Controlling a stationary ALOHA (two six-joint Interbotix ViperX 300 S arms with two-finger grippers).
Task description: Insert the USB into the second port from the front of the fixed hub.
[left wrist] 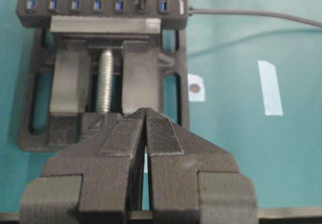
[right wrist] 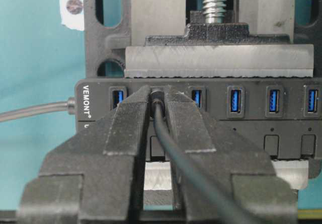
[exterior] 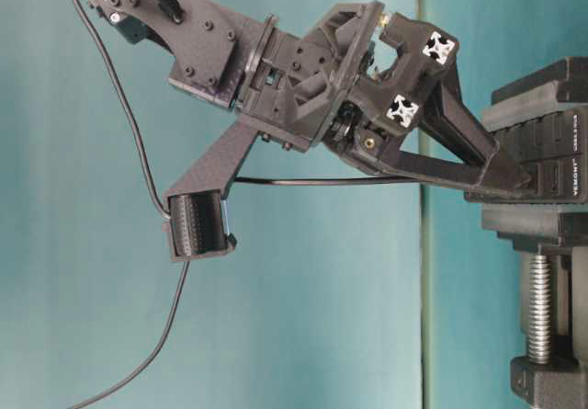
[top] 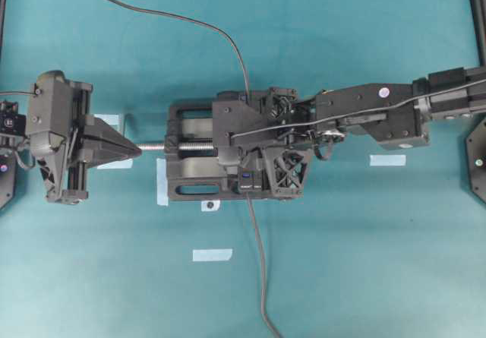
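**A:** Overhead, left to right: left gripper point(top: 133, 149) parked at the left edge, jaws pressed together, nothing between them. Tip points at the silver screw point(top: 161, 146) of the vise point(top: 190, 129), just beside its end.

**B:** Left wrist view confirms, pads point(left wrist: 161, 133) touching, no gap. Vise sits beyond them, fixed hub point(left wrist: 103, 5) clamped along its far side.

**A:** Centre of the table: right gripper point(top: 241, 152) reaches in from the right and sits over the hub. Thicker grey cable point(top: 258, 262) runs off the hub's end toward the near table edge.

**B:** Right wrist view: right fingers point(right wrist: 131, 128) clamped on the USB point(right wrist: 158, 97), thin cable point(right wrist: 186, 168) trailing back between them. Plug is at the second port from the end marked VEMONT. One blue port point(right wrist: 116, 98) is to its left, the rest to its right.

**A:** Seated?

**B:** Can't tell how deep, fingers hide the port mouth. Table-level view shows fingertips point(exterior: 501, 177) down at the hub, arm tilted.
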